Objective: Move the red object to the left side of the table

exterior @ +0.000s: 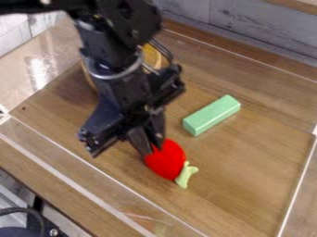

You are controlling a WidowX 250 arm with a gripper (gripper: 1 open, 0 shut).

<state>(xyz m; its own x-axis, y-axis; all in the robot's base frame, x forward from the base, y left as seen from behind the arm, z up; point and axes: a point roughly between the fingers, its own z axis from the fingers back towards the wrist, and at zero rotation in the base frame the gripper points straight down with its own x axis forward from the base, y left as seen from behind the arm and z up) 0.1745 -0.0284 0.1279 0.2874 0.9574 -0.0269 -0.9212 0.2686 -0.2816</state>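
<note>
The red object (170, 161), a small rounded toy with a pale green stem (187, 174), lies on the brown wood table (247, 162) a little right of its middle, towards the front. My gripper (148, 144) comes down from the upper left. Its dark fingers are drawn together on the toy's upper left side and hide that part of it. The black arm fills the area above.
A light green rectangular block (210, 116) lies to the right of the arm. A wooden bowl (156, 57) is mostly hidden behind the arm at the back left. Low clear acrylic walls (74, 180) edge the table.
</note>
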